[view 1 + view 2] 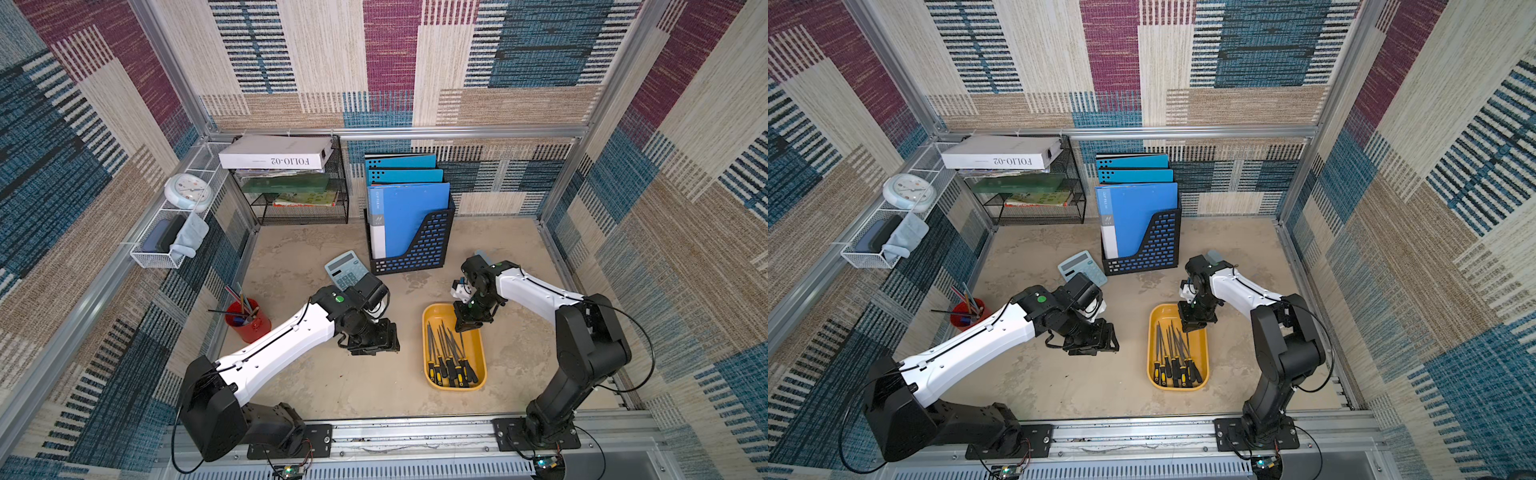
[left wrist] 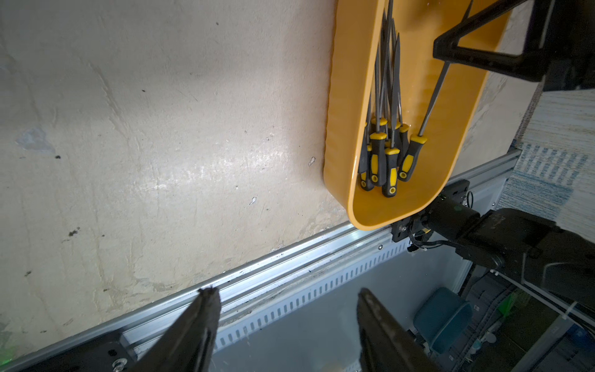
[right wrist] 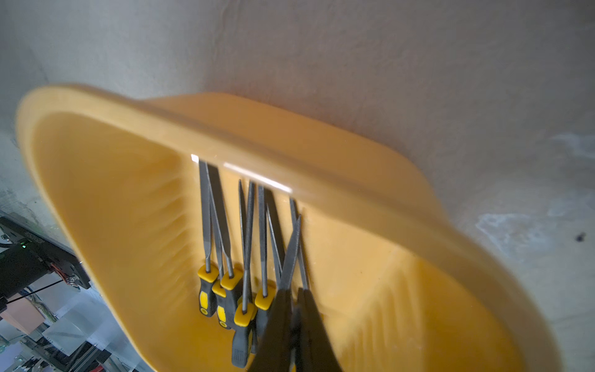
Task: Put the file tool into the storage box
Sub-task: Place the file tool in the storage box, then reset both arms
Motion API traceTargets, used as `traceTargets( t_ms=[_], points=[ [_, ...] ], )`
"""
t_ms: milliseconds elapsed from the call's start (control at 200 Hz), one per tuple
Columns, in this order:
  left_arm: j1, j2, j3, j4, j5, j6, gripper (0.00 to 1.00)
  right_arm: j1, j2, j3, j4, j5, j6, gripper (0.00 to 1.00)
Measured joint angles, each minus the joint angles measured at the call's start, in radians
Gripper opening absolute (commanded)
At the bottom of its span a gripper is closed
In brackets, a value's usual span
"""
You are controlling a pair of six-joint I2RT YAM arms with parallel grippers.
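Tabletop (image 1: 332, 382); left tool (image 2: 286, 291) parted, empty; right tool (image 3: 294, 291) closed over files (image 1: 451, 365) in storage box (image 1: 476, 349).

Both top views are bright and evenly lit, sharp throughout; the straight rails (image 1: 457, 132) bow toward the edges. The arms throw only faint, soft shadows on the table (image 1: 353, 386). In the left wrist view a pale sheen crosses the table, and the left pincer (image 2: 287, 291), close to the lens, is dark and soft. The right wrist view is dimmer and smeared: the box (image 3: 322, 174) rim blurs and carries a white glare streak, and the right pincer (image 3: 294, 294) and the file (image 3: 291, 251) at its tips are out of focus.
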Motion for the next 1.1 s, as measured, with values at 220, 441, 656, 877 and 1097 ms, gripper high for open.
traceTargets(
  t_ms=[220,441,656,877,1097],
  points=[
    [0.011,0.010,-0.002,0.000,0.000,0.004,0.69,0.001,0.007,-0.007,0.018,-0.001,0.002,0.23],
    [0.028,0.015,-0.002,-0.006,0.001,0.019,0.70,0.000,0.006,0.029,0.016,0.005,0.006,0.29],
    [0.064,-0.005,0.021,-0.029,-0.003,0.030,0.70,-0.016,-0.032,0.099,-0.014,0.008,0.013,0.34],
    [0.161,-0.084,0.085,-0.030,-0.060,0.056,0.73,-0.072,-0.074,0.205,-0.039,0.017,0.019,0.37],
    [0.316,-0.192,0.104,-0.029,-0.222,0.060,0.99,-0.113,-0.213,0.203,0.038,0.088,0.051,0.50]
  ],
)
